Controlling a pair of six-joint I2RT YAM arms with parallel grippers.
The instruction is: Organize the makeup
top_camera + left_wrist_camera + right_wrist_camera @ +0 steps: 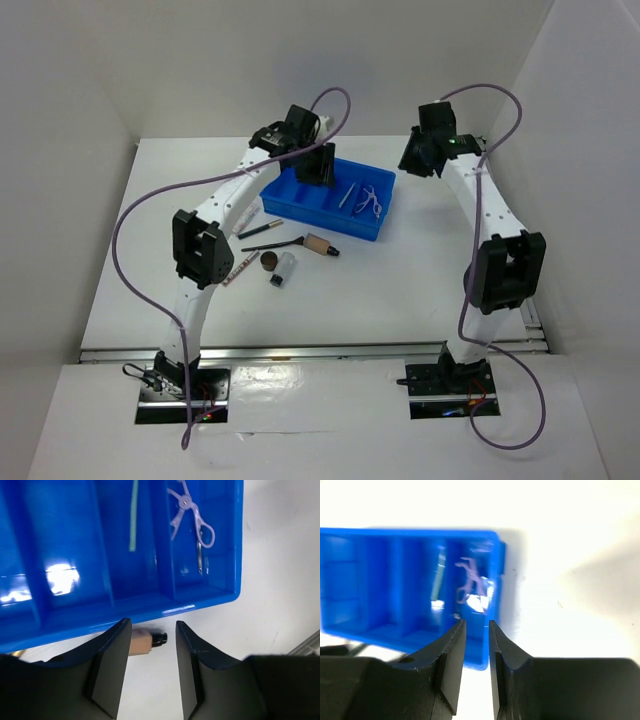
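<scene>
Tray: one blue tray [300,207] is sitting at the middle of the white surface [400,290].
In the tray: three tools are lying in neighbouring compartments, one green stick [347,194] and one lilac scissor-shaped tool [370,202] over a thin silver one in the right end compartment.
On the surface: seven pieces are lying in front of the tray: one black pencil [252,230], one black wand [272,244], one beige tube [320,244], one brown pot [268,262], one grey cylinder [283,270], one pinkish stick and one pinkish packet [240,268] partly under the left arm.
Left fingers [107,675]: two, standing apart and holding nothing, hovering over the tray's near edge with the beige tube showing between them.
Right fingers [447,670]: two, hanging with a narrow gap and gripping nothing, just right of the tray.
</scene>
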